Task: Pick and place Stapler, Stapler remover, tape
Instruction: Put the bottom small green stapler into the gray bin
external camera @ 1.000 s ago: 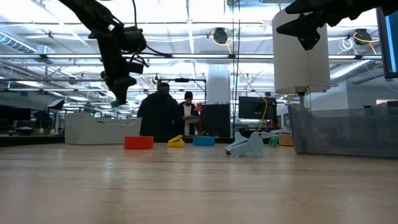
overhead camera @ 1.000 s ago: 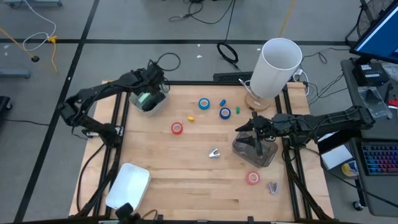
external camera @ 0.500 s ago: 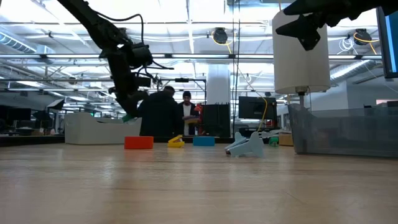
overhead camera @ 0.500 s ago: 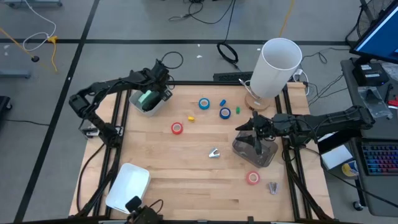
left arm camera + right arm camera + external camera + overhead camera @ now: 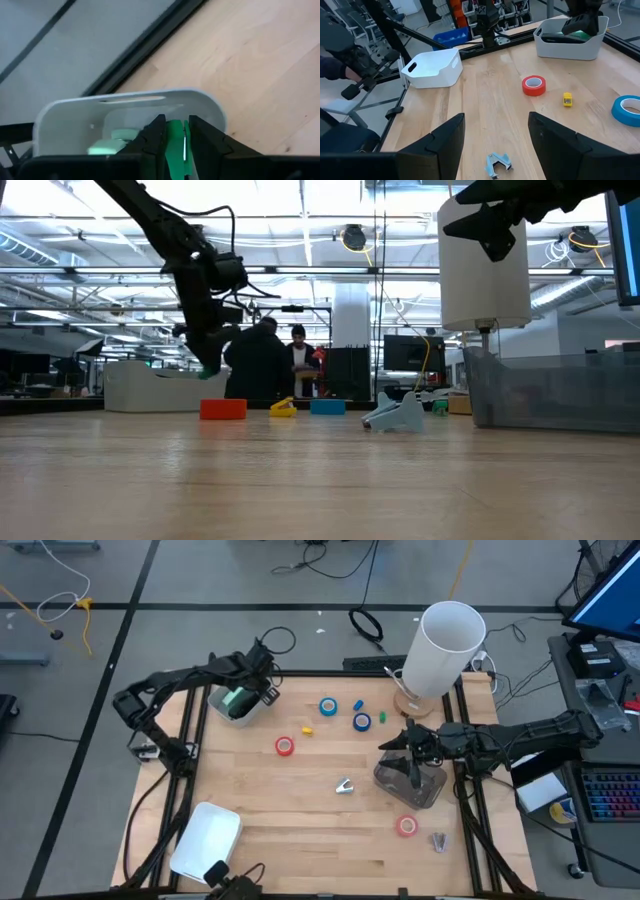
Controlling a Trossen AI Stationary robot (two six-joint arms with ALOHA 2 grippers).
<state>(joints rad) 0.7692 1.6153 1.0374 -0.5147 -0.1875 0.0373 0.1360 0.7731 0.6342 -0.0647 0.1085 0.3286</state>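
Left gripper (image 5: 174,142) jaws narrow, pinched on a green stapler (image 5: 175,147) that sits between the two fingers; it hangs over a white bin (image 5: 238,703) at the table's far left corner, the bin's rim right below and ahead of the fingertips. Inside the bin, beside the jaws, lies another pale green item (image 5: 111,142), too unclear to name. In the low view the left gripper (image 5: 207,365) hangs above the table with a green bit showing at its tip

Right gripper (image 5: 496,142) jaws wide, nothing between them; in the high view it (image 5: 412,765) hovers over a clear container (image 5: 410,783) on the table's right side. Just ahead of these jaws on the wood lies a small pale blue staple remover (image 5: 498,163). Farther out from them is a red tape roll (image 5: 533,85), then a small yellow bit (image 5: 567,99) and a blue tape roll (image 5: 628,109). A second blue tape roll (image 5: 328,706) lies near the first, both between the two grippers, nearer the table's far edge. Another red tape roll (image 5: 406,826) lies on the near side of the clear container, well apart from the left jaws. A second white bin (image 5: 206,838) sits at the table's near left corner, far from both grippers. A white cylinder (image 5: 444,649) stands just beyond the right gripper. People (image 5: 262,360) stand in the room behind the table
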